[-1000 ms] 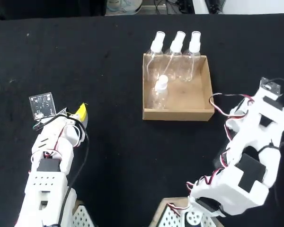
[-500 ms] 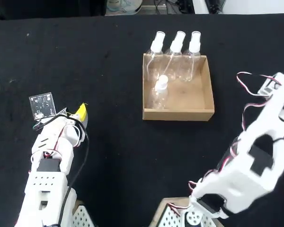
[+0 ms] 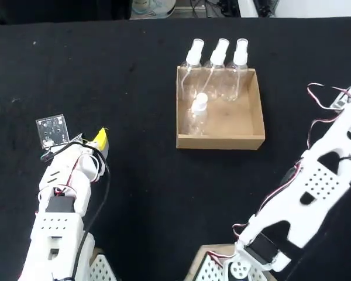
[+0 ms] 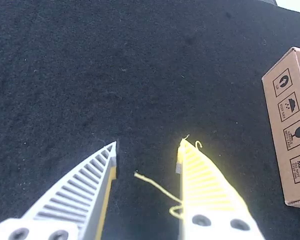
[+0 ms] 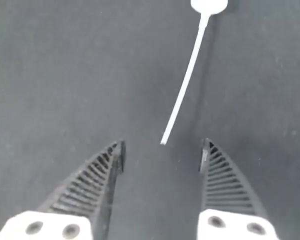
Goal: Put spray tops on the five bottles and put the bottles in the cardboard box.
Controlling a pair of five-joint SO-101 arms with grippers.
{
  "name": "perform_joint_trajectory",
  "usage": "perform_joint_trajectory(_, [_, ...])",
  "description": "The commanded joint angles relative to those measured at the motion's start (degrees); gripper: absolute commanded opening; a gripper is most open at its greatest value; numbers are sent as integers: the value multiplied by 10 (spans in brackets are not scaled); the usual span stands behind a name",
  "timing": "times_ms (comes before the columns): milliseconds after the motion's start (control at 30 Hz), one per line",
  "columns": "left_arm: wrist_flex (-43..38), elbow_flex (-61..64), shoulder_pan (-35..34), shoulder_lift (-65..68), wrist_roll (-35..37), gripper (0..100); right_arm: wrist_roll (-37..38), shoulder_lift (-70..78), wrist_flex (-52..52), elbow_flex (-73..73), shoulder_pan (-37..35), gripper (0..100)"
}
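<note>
The cardboard box [image 3: 260, 111] stands in the middle of the black table. Inside it are several clear bottles with white spray tops: three along the back wall [image 3: 217, 70] and one nearer the front [image 3: 197, 114]. In the right wrist view a loose spray top [image 5: 208, 5] lies on the table, and its thin white tube [image 5: 182, 82] ends just ahead of my open right gripper [image 5: 162, 150]. The right arm [image 3: 316, 181] stretches toward the table's right edge. My left gripper [image 4: 147, 150] hovers open and empty over bare cloth, left of the box [image 4: 290, 125].
The left arm [image 3: 70, 181] lies along the table's lower left, its yellow finger [image 3: 100, 139] pointing past the box's left side. A loose yellow thread [image 4: 157, 187] hangs from that finger. Both arm bases [image 3: 234, 266] sit at the near edge.
The right arm has swung outward and stretched toward the table's right edge. The left arm, the box and its bottles have not moved.
</note>
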Motion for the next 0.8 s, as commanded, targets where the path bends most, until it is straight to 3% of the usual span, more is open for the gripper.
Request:
perform_joint_trajectory(0, [-13,-7,-1,-9,-1,191,-5,73,24,-196,4,201])
perform_joint_trajectory(133, [-13,-7,-4,-9,-2,191,-5,160,25,-313,8,201])
perform_joint_trajectory(767, [-13,-7,-2,-9,-2,191,-5,221,-54,-289,15,201])
